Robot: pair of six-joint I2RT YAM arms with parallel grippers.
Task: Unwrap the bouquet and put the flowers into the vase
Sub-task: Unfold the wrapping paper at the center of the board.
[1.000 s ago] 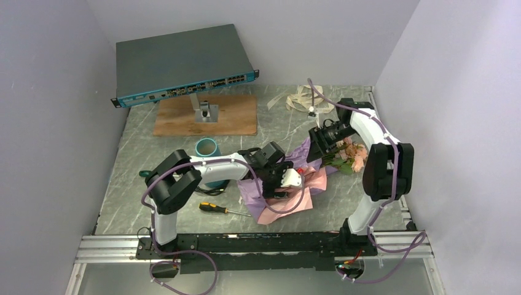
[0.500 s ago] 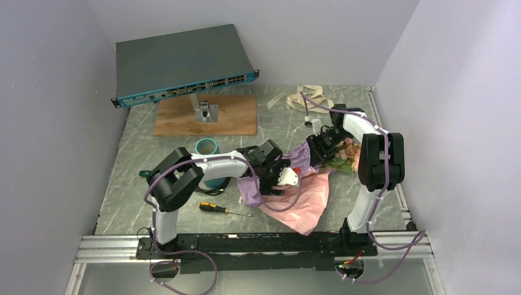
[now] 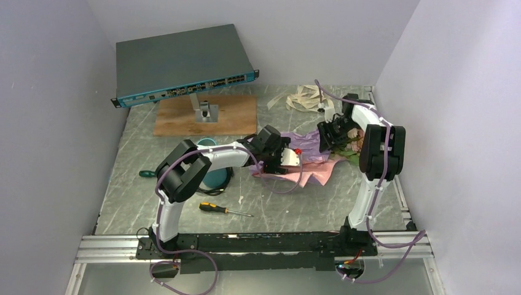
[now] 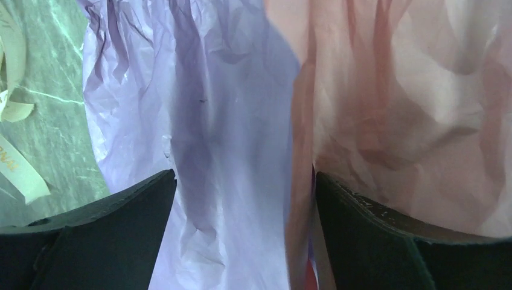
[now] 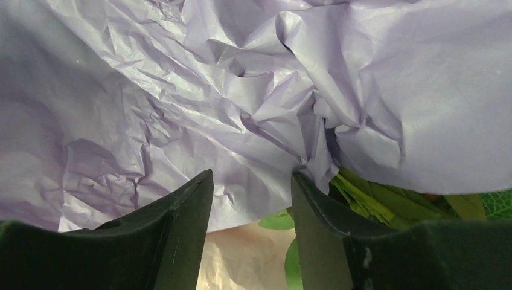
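I am working through the unwrapping step. The bouquet [image 3: 314,161] is lying on the table [image 3: 178,196] between the two arms. Its purple and pink paper is spreading out flat toward the left, and its bloom end is tucking in by the right arm.

The left gripper [image 4: 244,178] is standing wide, fingers well apart over the seam where the purple sheet meets the pink, and I am seeing nothing pinched between them. I am judging that it is placed there to take a fresh bite of the wrap.

The right gripper [image 5: 252,178] is sitting at the flower end with its jaws roughly half apart and crumpled purple paper filling the gap. From the wrist view I cannot tell whether it is nipping that fold or only resting against it. Green stems and leaves of the flowers [image 5: 386,202] are showing under the paper's edge, just beside the finger on the right of that view. I am therefore reading this arm as working at the purple wrap, not holding the stems.

The vase [image 3: 214,177] is standing upright well to the left, partly hidden behind the left arm and clear of the paper. The cream ribbon [image 3: 304,98] is lying loose at the back, so the tie is already off. I am counting the task as under halfway, because the flowers are not yet free of the wrap.
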